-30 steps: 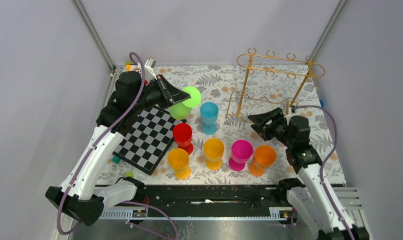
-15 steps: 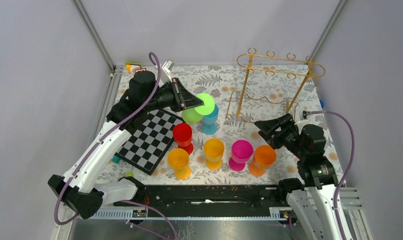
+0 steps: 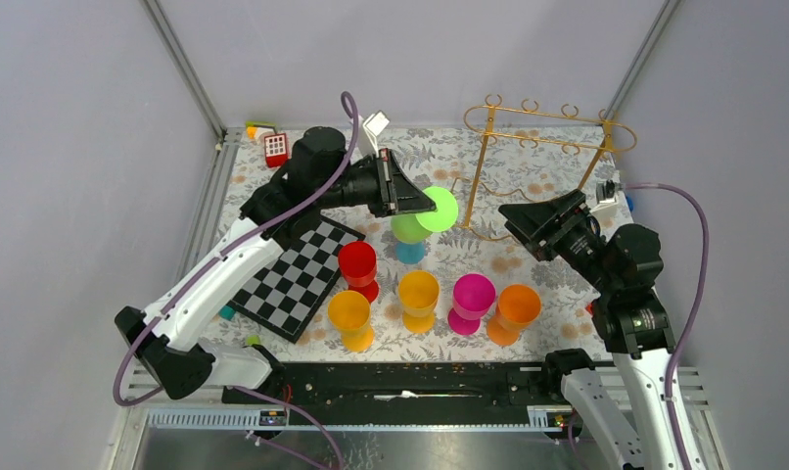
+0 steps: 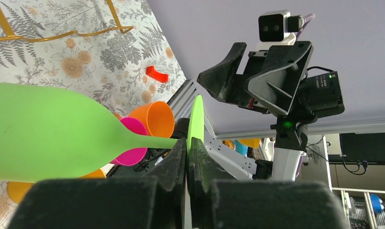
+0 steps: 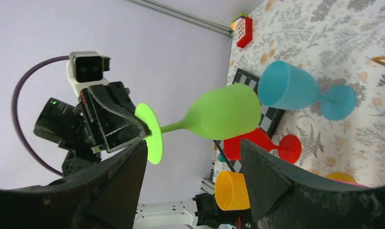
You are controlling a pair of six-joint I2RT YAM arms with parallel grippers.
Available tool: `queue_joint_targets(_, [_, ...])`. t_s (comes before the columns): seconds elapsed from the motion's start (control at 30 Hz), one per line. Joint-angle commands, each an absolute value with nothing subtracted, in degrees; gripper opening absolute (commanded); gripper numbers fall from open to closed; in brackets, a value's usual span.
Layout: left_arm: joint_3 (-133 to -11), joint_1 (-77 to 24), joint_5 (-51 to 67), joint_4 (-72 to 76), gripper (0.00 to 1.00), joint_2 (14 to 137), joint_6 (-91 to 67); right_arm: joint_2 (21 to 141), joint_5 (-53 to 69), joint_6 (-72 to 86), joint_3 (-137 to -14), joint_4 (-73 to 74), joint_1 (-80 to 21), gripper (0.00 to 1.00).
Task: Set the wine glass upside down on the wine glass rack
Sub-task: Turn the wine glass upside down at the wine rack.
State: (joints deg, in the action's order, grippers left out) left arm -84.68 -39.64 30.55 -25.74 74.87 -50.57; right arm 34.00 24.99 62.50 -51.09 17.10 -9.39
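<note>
Pinching the green wine glass point(image 3: 410, 228) in the left fingers point(image 3: 425, 204), shut hard on the stem right at the foot. Held upside down in mid-air at the centre of the overhead view, bowl to the lower left, foot disc to the right, hanging over a blue glass point(image 3: 408, 251). Not on the gold rack point(image 3: 480, 174) yet: standing upper right on the tabletop point(image 3: 440, 157), near the green foot but apart from it. Over to the right fingers point(image 3: 528, 227): spread wide, gripping nothing, hovering right of centre by the rack's base, facing the green glass. Lower left, a checkered board point(image 3: 293, 274) lying flat.
</note>
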Motion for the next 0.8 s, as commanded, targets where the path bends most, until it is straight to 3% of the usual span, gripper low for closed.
queue_joint_targets(0.0, [-89.5,-40.7,32.1,-21.8,0.00,76.3,-49.6,33.4,27.8,66.7,-48.7,5.2,-9.7,0.78])
queue_joint_targets(0.27, [-93.0,-42.5,33.7,-19.9,0.00,80.2,-50.7,36.3,28.4,66.3,-53.3,11.1,-9.7,0.79])
queue_joint_targets(0.63, [-93.2,-44.1,35.2,-14.1,0.00,83.1,-54.0,43.5,37.9,69.4,-57.6,10.5,-9.7,0.71])
queue_joint_targets(0.77, [-93.1,-44.7,35.5,-11.5,0.00,84.6,-56.2,44.3,39.8,71.1,-57.4,7.2,-9.7,0.56])
